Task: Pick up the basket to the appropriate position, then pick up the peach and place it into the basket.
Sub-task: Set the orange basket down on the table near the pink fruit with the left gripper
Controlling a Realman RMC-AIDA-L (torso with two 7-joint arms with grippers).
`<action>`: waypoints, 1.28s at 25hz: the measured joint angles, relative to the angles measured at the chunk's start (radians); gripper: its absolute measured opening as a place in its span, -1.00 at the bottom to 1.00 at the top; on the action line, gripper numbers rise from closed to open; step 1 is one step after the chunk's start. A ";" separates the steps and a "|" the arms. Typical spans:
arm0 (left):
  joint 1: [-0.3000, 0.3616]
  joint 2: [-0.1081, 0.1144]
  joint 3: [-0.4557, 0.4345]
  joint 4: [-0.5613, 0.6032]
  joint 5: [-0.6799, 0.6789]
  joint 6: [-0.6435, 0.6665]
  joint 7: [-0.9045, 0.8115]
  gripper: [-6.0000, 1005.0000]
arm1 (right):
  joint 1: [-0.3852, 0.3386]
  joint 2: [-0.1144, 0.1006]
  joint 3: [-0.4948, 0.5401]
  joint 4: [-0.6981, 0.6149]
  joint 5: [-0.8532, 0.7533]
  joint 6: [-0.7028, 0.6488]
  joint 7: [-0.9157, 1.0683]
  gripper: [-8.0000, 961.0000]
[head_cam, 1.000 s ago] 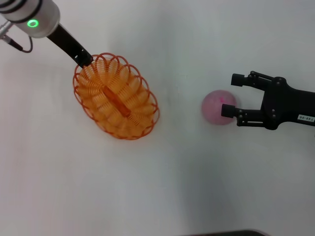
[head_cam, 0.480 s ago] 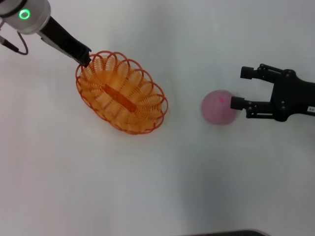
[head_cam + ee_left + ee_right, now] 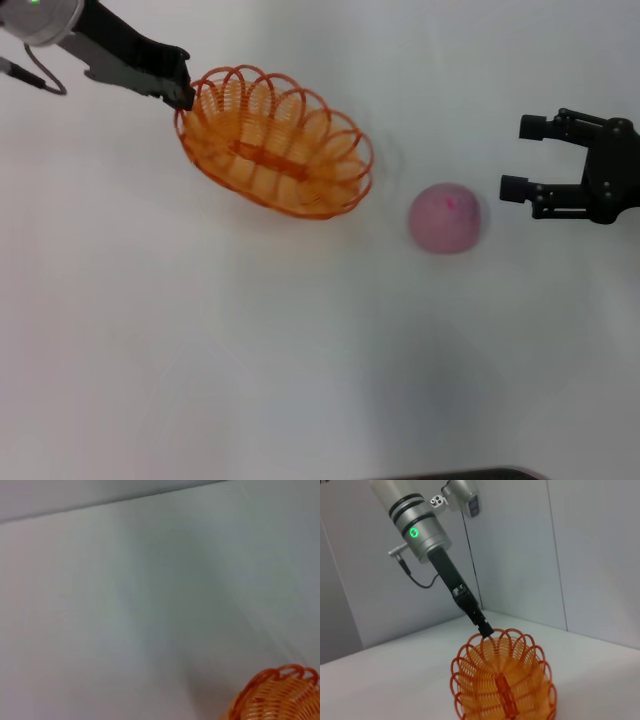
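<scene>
On the white table (image 3: 250,350), toward its far left part, the oval orange basket of looped plastic wire with a scalloped rim (image 3: 275,142) is gripped at its leftmost edge by the black left gripper (image 3: 183,93), whose fingers are clenched on a loop of the rim. The right wrist view shows the same hold from the other side: the left gripper (image 3: 485,629) pinches the top loops of the basket (image 3: 502,685), which hangs tilted with its far end low. The left wrist view catches only a bit of the basket's rim (image 3: 277,695) over bare table. The round pale pink peach with a small darker pink mark on top (image 3: 445,217) sits on the table just right of the basket, apart from it. The black right gripper (image 3: 522,158) hovers near the peach's right side, fingers spread apart and holding nothing, not touching the fruit.
</scene>
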 joint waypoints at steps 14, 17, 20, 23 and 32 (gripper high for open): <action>0.167 -0.030 -0.034 -0.020 -0.092 -0.099 -0.131 -0.87 | 0.018 -0.006 -0.001 -0.049 -0.003 0.001 -0.001 0.96; 0.200 -0.033 -0.033 -0.020 -0.099 -0.125 -0.131 -0.83 | 0.026 -0.002 -0.001 -0.051 -0.002 -0.012 0.010 0.96; 0.229 -0.034 -0.032 -0.015 -0.104 -0.135 -0.124 -0.80 | 0.031 -0.002 0.003 -0.054 0.003 -0.057 0.031 0.96; 0.253 -0.035 -0.032 0.000 -0.115 -0.139 -0.094 -0.76 | 0.034 -0.002 0.008 -0.054 0.007 -0.069 0.055 0.96; 0.327 -0.027 -0.034 0.045 -0.240 -0.123 0.107 0.00 | 0.038 0.012 0.009 -0.052 0.019 -0.061 0.129 0.96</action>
